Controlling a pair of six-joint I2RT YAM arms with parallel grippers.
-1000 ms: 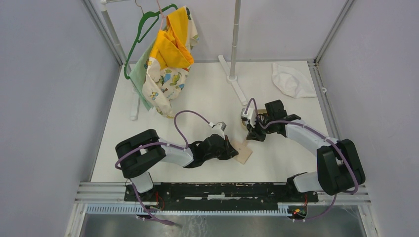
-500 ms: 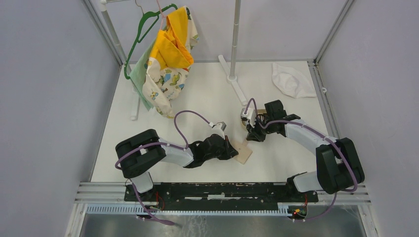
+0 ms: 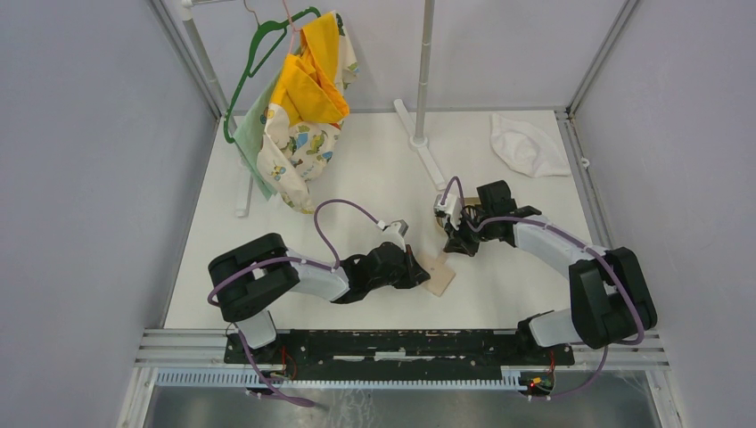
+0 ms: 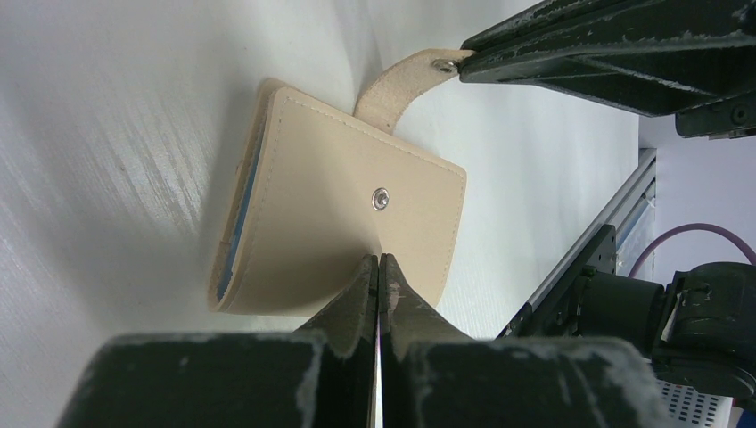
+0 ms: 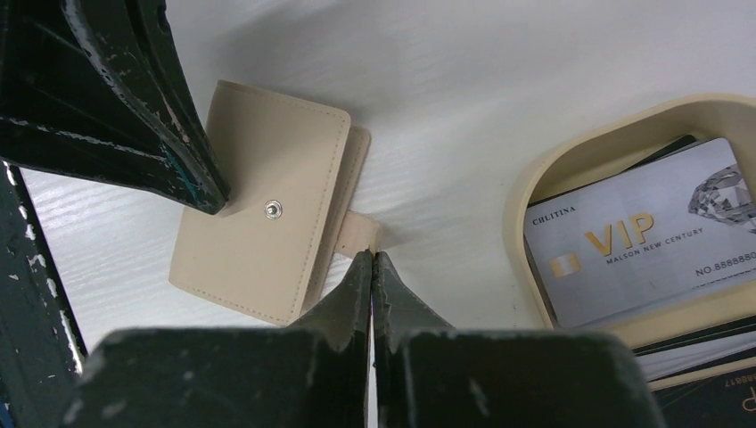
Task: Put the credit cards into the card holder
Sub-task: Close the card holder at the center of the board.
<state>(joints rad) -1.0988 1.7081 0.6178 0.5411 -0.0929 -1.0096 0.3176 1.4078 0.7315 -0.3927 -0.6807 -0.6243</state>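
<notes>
While looking down at the white tabletop (image 3: 374,169), easy to spot the tan holder (image 3: 439,275) near the front middle, right between the two arms and well apart from the clothes (image 3: 308,98) and white cloth (image 3: 528,144) at the back. Near it, under the right arm: tan tray (image 5: 526,187) with the cards (image 5: 633,236) stacked inside, silver VIP one on top, darker ones underneath. None in the holder yet, as far as visible.

Left fingers (image 4: 357,308) pinched fully together on the near edge of the front cover, nothing else in them. Right fingers (image 5: 349,308) likewise squeezed together, clamped on the snap tab (image 5: 361,234), well off the stud (image 5: 271,209). So unsnapped, cover bowed up a bit, blue lining peeking out at one side.

Handling guesses: light, soft, floppy leather-ish stuff, bending rather than lifting as one piece, so likely to slide around unless pinned. Best held by the thin bits only, cover edge and tab, then peeled apart gently. Weak spot probably the tab, so no yanking.

Cards: stiff, thin, slick, lying flat inside a rim, so hard to get under. Probably best tipped up against the rim and pinched by a long edge. Watch for two sticking together.
</notes>
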